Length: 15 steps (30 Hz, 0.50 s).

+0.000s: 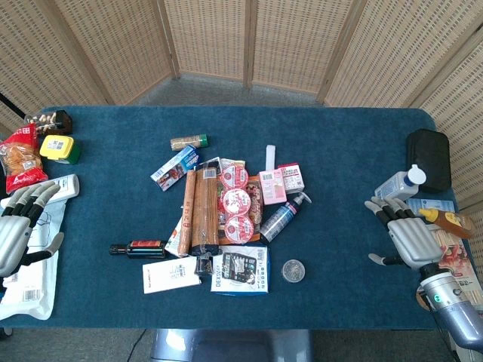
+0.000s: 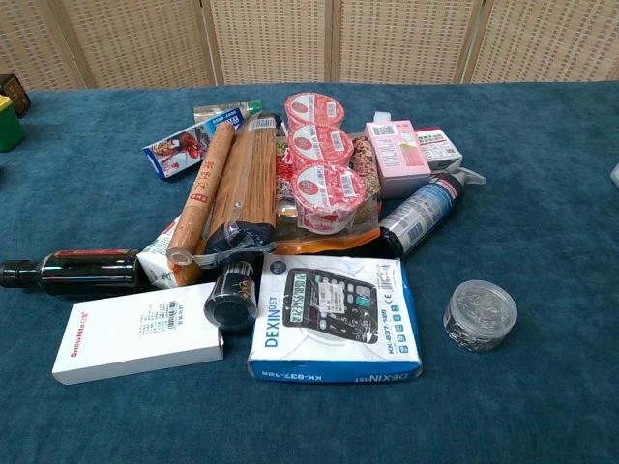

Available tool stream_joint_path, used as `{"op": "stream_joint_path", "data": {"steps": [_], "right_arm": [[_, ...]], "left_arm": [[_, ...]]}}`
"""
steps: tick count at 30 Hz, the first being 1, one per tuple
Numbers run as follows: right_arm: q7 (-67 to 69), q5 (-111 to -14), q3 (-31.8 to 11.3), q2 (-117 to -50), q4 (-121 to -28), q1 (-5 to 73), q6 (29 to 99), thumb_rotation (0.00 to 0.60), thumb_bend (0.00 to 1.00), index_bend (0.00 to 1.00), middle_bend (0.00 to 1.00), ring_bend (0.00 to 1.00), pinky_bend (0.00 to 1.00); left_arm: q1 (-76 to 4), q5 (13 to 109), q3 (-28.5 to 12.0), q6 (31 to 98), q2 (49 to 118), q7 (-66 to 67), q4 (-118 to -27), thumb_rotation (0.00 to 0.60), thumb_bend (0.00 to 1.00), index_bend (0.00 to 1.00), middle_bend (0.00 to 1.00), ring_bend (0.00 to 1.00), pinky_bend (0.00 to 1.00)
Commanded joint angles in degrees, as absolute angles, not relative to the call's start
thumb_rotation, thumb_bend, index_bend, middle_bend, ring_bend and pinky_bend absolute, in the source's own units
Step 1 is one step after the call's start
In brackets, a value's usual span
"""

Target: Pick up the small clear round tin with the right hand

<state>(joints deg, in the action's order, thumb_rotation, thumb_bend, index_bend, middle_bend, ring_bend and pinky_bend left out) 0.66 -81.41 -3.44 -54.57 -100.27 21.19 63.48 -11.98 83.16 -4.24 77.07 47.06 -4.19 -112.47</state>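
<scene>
Closest to the chest camera lies the boxed Dexin calculator [image 2: 336, 319], flat on the blue bench [image 2: 542, 193]. Just beside that box, on the side toward my right arm, sits the small clear round tin [image 2: 480, 314], upright, alone, touching nothing. Being round, it has no long axis to line up with.

From the head view, the tin [image 1: 293, 270] is at the near edge of the clutter, and my right hand [image 1: 404, 235] hovers well apart from it, out beyond the tin from the calculator box. That hand is spread, holding nothing. My left hand [image 1: 21, 226] is also spread and empty, far off past the opposite side of the calculator box. I judge the right hand the nearer one; it must travel sideways toward the calculator box, then descend.
</scene>
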Motion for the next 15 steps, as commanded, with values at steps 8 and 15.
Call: {"op": "stream_joint_path", "data": {"steps": [8, 15], "right_arm": [[3.95, -83.59, -2.79, -54.54, -100.46, 20.95, 63.61, 0.558, 0.06, 0.00, 0.00, 0.00, 0.00], [3.11, -86.71, -1.69, -55.05, -101.34, 22.07, 62.11, 0.561, 0.06, 0.00, 0.00, 0.00, 0.00]], "left_arm": [[-11.29, 84.13, -3.83, 78.01, 46.63, -4.50, -112.58, 0.600, 0.45, 0.00, 0.00, 0.00, 0.00], [-11.49, 84.33, -4.16, 78.08, 46.46, -5.31, -112.28, 0.600, 0.45, 0.00, 0.00, 0.00, 0.00]]}}
